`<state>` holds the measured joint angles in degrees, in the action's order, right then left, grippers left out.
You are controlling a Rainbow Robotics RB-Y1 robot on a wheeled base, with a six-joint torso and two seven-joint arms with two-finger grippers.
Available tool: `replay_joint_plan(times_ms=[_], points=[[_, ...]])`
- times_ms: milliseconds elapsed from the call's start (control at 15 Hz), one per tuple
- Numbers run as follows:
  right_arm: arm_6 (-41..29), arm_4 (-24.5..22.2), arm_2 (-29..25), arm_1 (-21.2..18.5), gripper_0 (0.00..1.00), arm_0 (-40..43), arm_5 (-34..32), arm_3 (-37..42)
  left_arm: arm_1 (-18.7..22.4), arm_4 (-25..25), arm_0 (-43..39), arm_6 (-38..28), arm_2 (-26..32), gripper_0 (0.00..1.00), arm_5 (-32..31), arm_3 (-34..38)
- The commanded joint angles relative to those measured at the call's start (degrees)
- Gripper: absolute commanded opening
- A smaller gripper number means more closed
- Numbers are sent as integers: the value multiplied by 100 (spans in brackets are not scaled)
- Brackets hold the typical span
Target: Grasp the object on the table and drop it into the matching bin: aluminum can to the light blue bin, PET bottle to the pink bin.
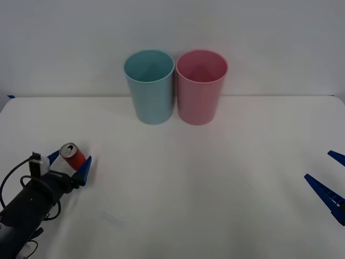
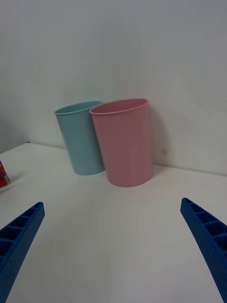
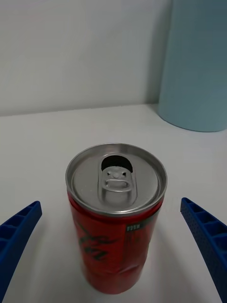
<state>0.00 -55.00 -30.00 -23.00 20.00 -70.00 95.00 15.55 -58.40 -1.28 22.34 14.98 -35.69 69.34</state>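
Standing upright on the smooth white counter (image 1: pixel 178 189), the small red alu can (image 1: pixel 73 156) w/ silver top & opened pull tab sits well off from the light blue bin (image 1: pixel 150 86), toward the robot's left. Left tool (image 1: pixel 70 164) straddles the can, ribbed blue fingers (image 3: pixel 208 246) apart, not touching it. Can's lower wall looks dented. Pink bin (image 1: pixel 201 86), round, tapered plastic, stands touching the light blue bin. Right tool (image 1: pixel 330 178) hangs open, far on the pink bin's side.
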Motion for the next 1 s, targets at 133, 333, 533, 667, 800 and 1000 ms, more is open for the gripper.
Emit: replay_joint_plan(times_ms=[133, 333, 533, 667, 800, 1000], points=[[0, 0, 0, 0, 100, 0, 0, 0, 0, -110, 242, 25, 40, 100, -8, -228], [0, 0, 0, 0, 100, 0, 0, 0, 0, -119, 330, 52, 23, 100, -17, -325], [0, 0, 0, 0, 100, 0, 0, 0, 0, -119, 330, 87, -12, 6, -17, -325], [0, 0, 0, 0, 100, 0, 0, 0, 0, -119, 339, 139, -12, 0, -17, -325], [0, 0, 0, 0, 100, 0, 0, 0, 0, -119, 339, 166, -12, 0, -17, -325], [0, 0, 0, 0, 100, 0, 0, 0, 0, -119, 330, 166, -12, 0, -26, -325]])
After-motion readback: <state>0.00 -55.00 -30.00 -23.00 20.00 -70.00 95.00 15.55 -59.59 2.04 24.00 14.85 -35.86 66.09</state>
